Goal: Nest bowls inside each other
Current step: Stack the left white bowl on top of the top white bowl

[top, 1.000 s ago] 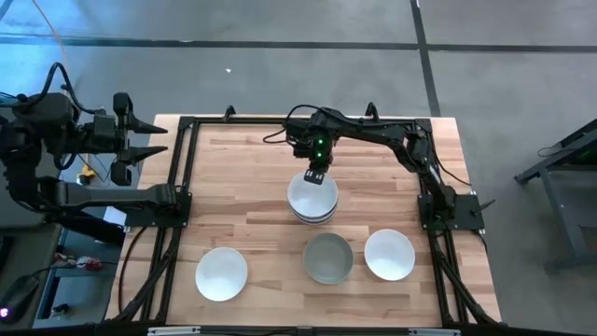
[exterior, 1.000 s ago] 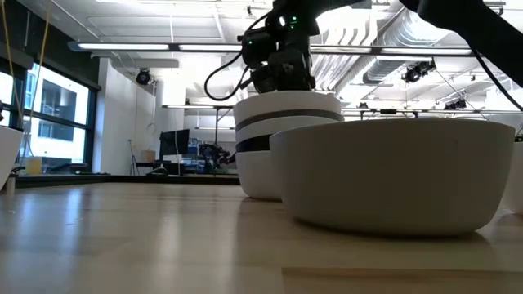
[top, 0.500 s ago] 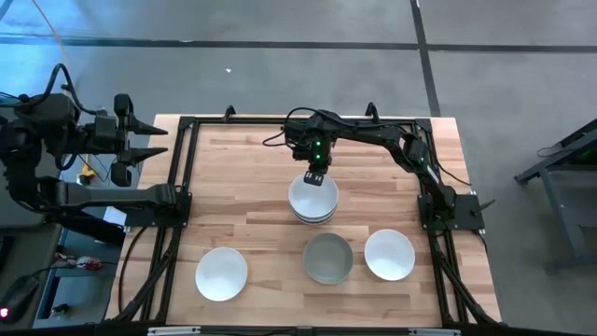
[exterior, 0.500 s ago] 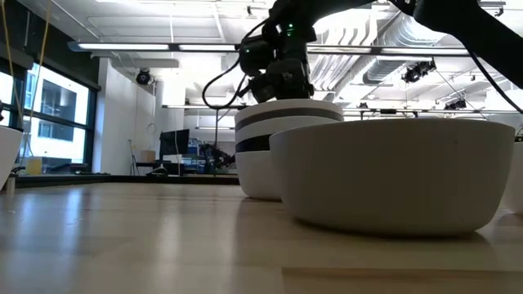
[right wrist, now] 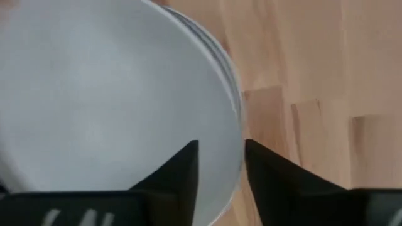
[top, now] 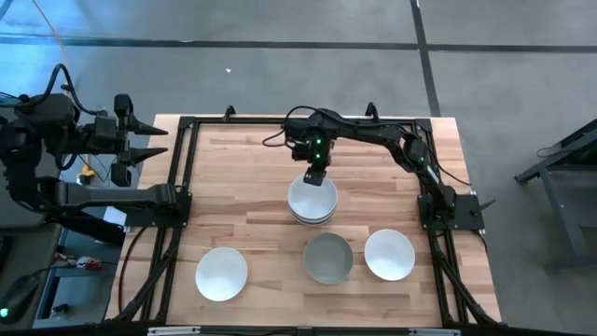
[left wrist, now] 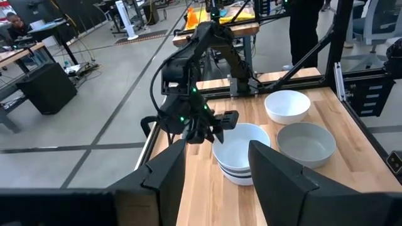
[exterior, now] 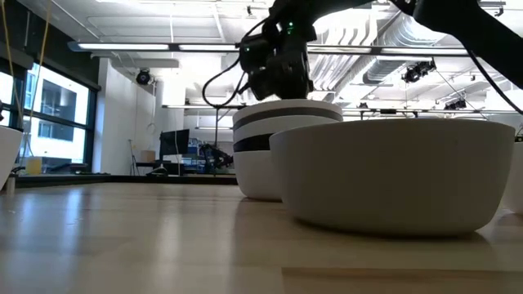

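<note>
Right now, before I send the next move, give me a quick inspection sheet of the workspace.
Surface: wooden table in a black frame.
Job's things: stack of nested bowls mid-table, white on top with a dark band showing lower down; loose white bowl front left, grey bowl and another white bowl front right.
Clutter: nothing seen.
Grippers: right gripper at the stack's far rim, jaws apart, one finger either side of the rim; left gripper parked off the table's left edge, open, empty.
Cables: black leads along both arms.
Surroundings: grey floor, benches beyond.
</note>
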Action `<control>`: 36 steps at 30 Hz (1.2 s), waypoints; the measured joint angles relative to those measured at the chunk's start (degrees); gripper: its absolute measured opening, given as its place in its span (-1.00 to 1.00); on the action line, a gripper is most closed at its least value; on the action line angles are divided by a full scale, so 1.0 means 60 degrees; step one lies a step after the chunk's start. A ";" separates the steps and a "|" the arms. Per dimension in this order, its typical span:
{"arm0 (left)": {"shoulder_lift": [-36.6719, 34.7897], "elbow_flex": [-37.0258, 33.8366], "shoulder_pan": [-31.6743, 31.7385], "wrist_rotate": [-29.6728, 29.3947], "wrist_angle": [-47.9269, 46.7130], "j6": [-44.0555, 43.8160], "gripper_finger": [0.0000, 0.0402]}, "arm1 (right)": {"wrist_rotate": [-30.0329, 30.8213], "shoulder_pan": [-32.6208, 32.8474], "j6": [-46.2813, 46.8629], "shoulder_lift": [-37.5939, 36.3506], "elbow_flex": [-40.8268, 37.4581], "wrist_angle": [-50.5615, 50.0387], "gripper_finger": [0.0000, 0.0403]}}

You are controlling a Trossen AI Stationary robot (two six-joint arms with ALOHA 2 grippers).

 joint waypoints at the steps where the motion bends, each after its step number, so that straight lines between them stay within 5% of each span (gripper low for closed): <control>1: 0.0000 0.0000 0.0000 0.0000 0.0000 -0.0003 -0.20 | -0.0180 -0.0033 -0.0064 0.0000 0.0131 -0.0021 -0.33; 10: -0.0073 -0.1837 0.0000 -0.0014 0.0095 0.0165 -0.20 | -0.0789 -0.0100 -0.0571 -0.0096 0.2269 -0.0742 -0.20; 17: -0.0034 -0.4105 0.0004 0.0018 0.0681 0.0251 -0.20 | -0.0085 -0.0195 -0.0746 -0.1210 0.1840 -0.0833 -0.21; 36: 0.0302 -0.8390 -0.0872 0.1196 0.0414 -0.2355 -0.20 | -0.0485 -0.0372 -0.2904 -0.3634 0.1931 0.0366 -0.21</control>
